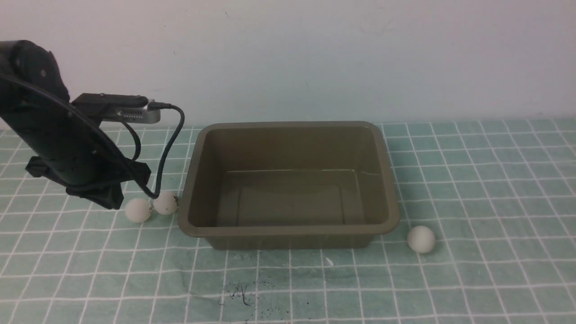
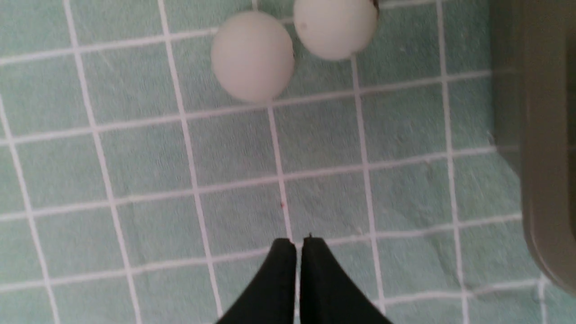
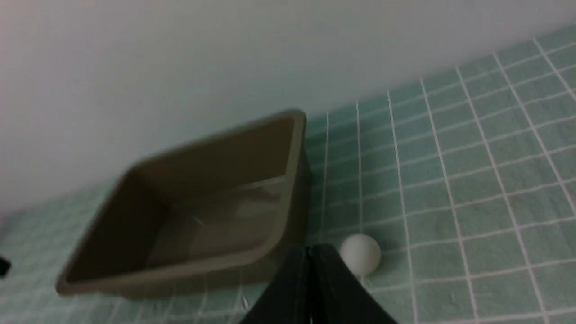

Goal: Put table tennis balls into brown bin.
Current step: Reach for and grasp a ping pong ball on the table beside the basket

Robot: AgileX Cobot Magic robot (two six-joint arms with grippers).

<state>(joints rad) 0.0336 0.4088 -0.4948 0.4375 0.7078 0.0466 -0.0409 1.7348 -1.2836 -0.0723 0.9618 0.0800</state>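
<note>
Left fingers (image 2: 281,283) and right fingers (image 3: 335,288) pressed together; table tennis balls (image 1: 138,210) (all three) outside brown bin (image 1: 288,230).

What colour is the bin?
Plain olive-brown; the bin shows best in the front view.

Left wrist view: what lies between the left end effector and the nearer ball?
Only bare checked cloth separates the left end effector from the nearer ball, as the left wrist view shows.

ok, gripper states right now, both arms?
Left gripper: closed, holding nothing.
Right gripper: closed, holding nothing.
</note>
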